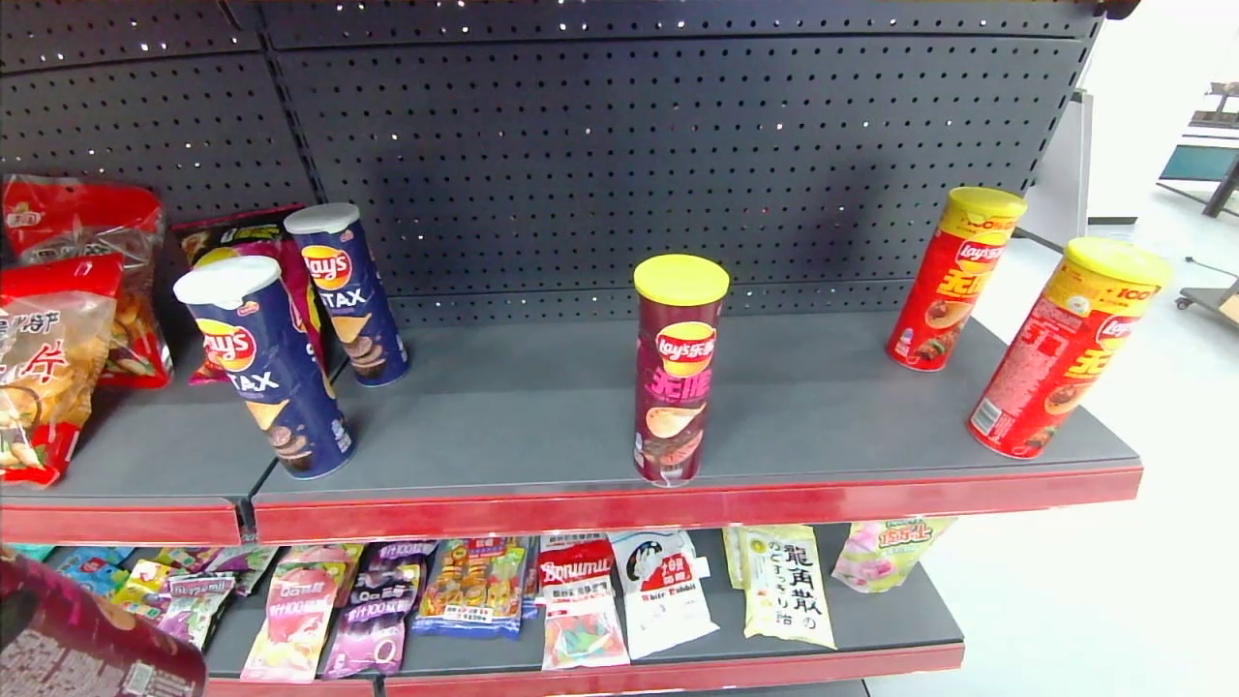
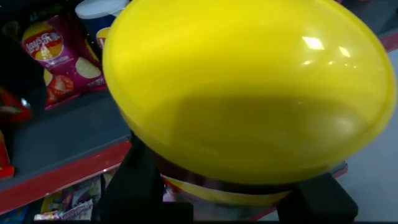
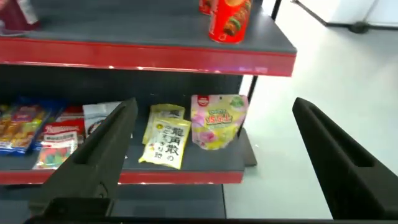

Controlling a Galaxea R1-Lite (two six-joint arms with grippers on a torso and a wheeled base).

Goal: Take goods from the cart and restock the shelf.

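- Judging by the upper shelf (image 1: pixel 542 407), reckoning the restock partly done: five cans upright there already, with wide bare stretches on both sides of the standing maroon can (image 1: pixel 679 373) at the front lip.
- Left of that maroon can, well apart: front blue can (image 1: pixel 266 373) and rear blue can (image 1: pixel 348 290), close together, beside bagged snacks (image 1: pixel 58 329).
- Right of it, also well apart: far red can (image 1: pixel 953 281) and near red can (image 1: pixel 1060 353), both yellow-lidded.
- Carrying one more: held can (image 2: pixel 249 93), maroon with a yellow lid, clamped in the left pincer (image 2: pixel 230 202), dark fingers (image 2: pixel 140 186) pressed on either side of the body under the lid.
- Seen from the head, hanging low and far left of the standing maroon can, below the level of the upper shelf's red lip.
- Pointing lid-first at the left wrist camera, long axis running back between the fingers; tilted rather than upright in the head view.
- Probably needing a turn to lid-up before going down in a bare stretch.
- Right pincer (image 3: pixel 211 155): fingers wide apart, gripping nothing, facing the lower shelf (image 1: pixel 871 605) and its snack packets (image 1: pixel 581 600), below and right of the standing maroon can.
- Unable to tell how many goods remain to fetch.
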